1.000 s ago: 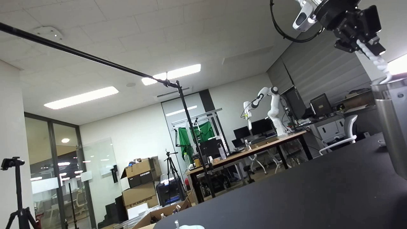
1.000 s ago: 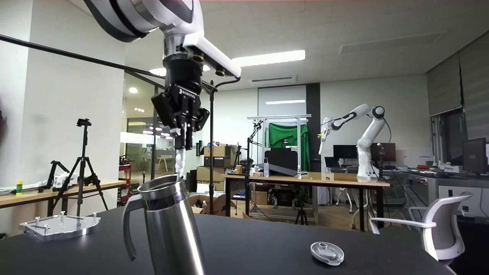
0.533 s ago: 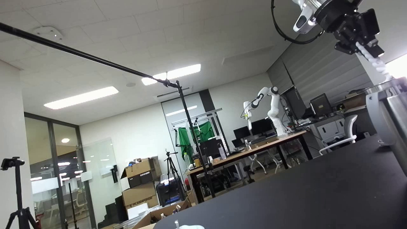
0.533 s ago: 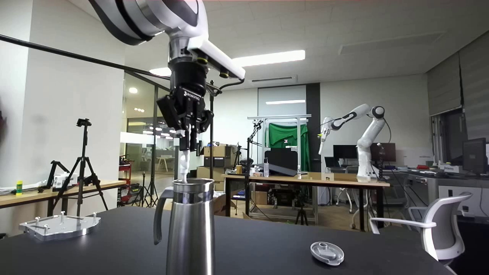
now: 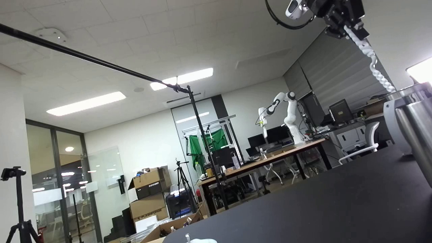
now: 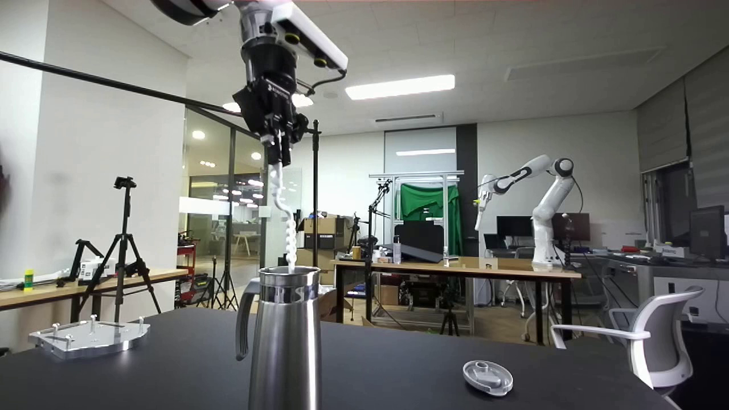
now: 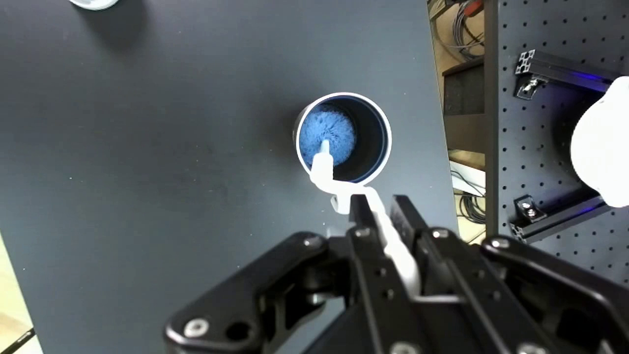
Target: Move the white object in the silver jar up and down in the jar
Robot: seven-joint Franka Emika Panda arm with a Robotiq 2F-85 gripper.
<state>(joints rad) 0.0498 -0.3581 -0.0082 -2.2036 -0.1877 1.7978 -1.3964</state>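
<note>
The white object (image 6: 290,245) is a long twisted white stick, also in the other views (image 5: 374,64) (image 7: 322,167). My gripper (image 6: 279,159) is shut on its upper end, as the wrist view (image 7: 381,199) and an exterior view (image 5: 362,35) also show. The silver jar (image 6: 286,347) stands upright on the table below the gripper, partly cut off in an exterior view (image 5: 418,128). A long stretch of the stick shows above the rim. Its lower end, with a blue bristle head (image 7: 334,130), is inside the jar, off-centre toward one wall of the opening.
The jar's handle (image 6: 243,324) sticks out at its side. A clear lid (image 6: 488,377) and a clear plate with posts (image 6: 91,339) lie on the black table (image 6: 398,364). A pegboard surface (image 7: 540,118) lies past the table edge in the wrist view.
My gripper has risen with the white object, so much more of the stick shows above the jar. The jar was tilted one second ago, stood upright by half a second ago, and is upright now.
</note>
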